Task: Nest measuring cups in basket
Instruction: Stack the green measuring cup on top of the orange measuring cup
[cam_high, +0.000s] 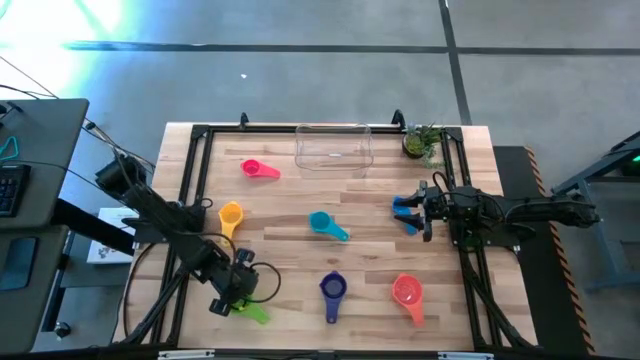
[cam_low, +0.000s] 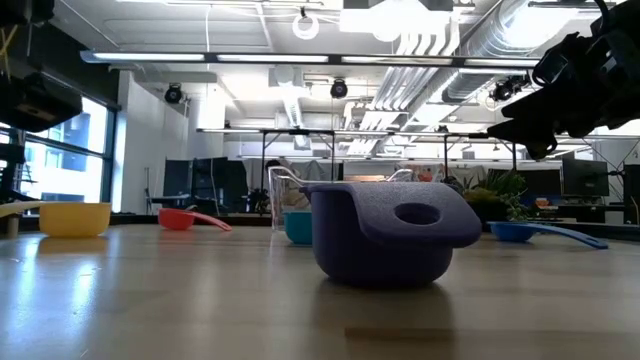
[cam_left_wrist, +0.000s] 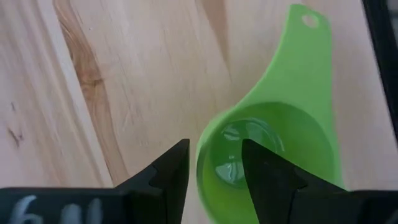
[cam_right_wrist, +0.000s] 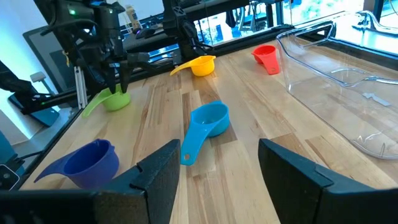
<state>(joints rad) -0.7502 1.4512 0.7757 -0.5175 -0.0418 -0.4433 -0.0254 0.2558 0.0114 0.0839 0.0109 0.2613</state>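
With its fingers apart astride the rim of the small green plastic measuring cup on the wooden surface, the left hand should close squarely, while the spread right hand waits near the clear rectangular plastic basket.

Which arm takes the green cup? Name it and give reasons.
Left. The left gripper already straddles the rim of the green plastic measuring cup, one finger inside the bowl, jaws open. The right gripper hovers over the blue plastic scoop across the wooden table.
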